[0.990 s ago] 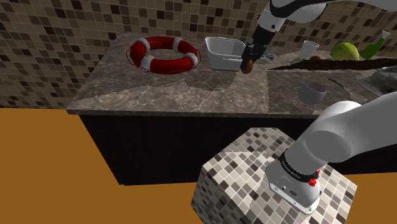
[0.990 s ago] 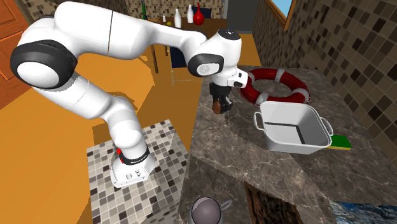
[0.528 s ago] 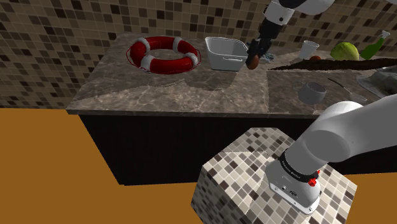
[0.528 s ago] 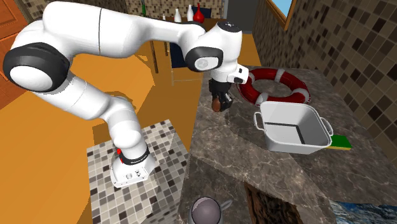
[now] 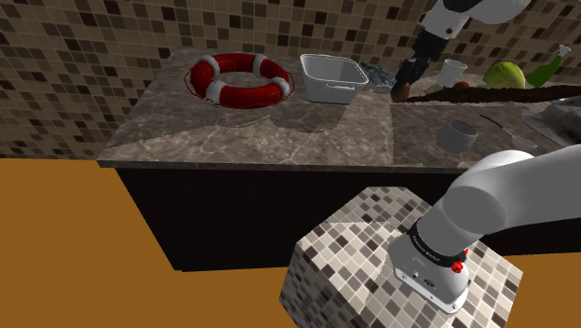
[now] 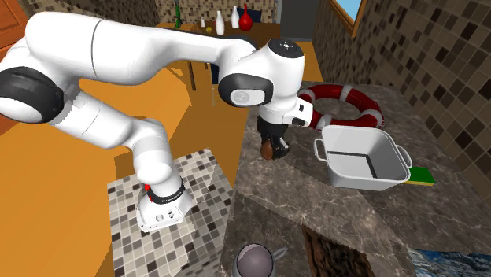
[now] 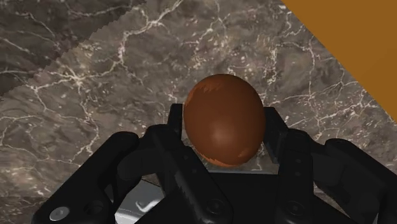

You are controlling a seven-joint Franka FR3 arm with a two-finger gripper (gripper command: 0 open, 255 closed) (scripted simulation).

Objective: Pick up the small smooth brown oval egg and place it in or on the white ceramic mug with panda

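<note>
A brown egg (image 7: pixel 222 119) sits clasped between my gripper's (image 7: pixel 224 128) two black fingers, above the dark marble counter (image 7: pixel 83 83). In the shoulder view the gripper (image 5: pixel 405 82) hangs over the counter with the egg (image 5: pixel 401 91) at its tip, to the right of the white tub and a little left of a small white mug (image 5: pixel 452 72) at the back. The second exterior view shows the gripper (image 6: pixel 273 145) shut on the egg (image 6: pixel 268 150) near the counter's front edge, left of the tub.
A red and white life ring (image 5: pixel 240 76) and a white tub (image 5: pixel 330 76) stand at the back of the counter. A grey cup (image 5: pixel 457 133) sits nearer the front. A green round thing (image 5: pixel 504 75) and a green bottle (image 5: pixel 549 67) lie at the far right.
The gripper has carried the egg toward the shoulder view's right, from in front of the white tub to a spot close to the white mug.
</note>
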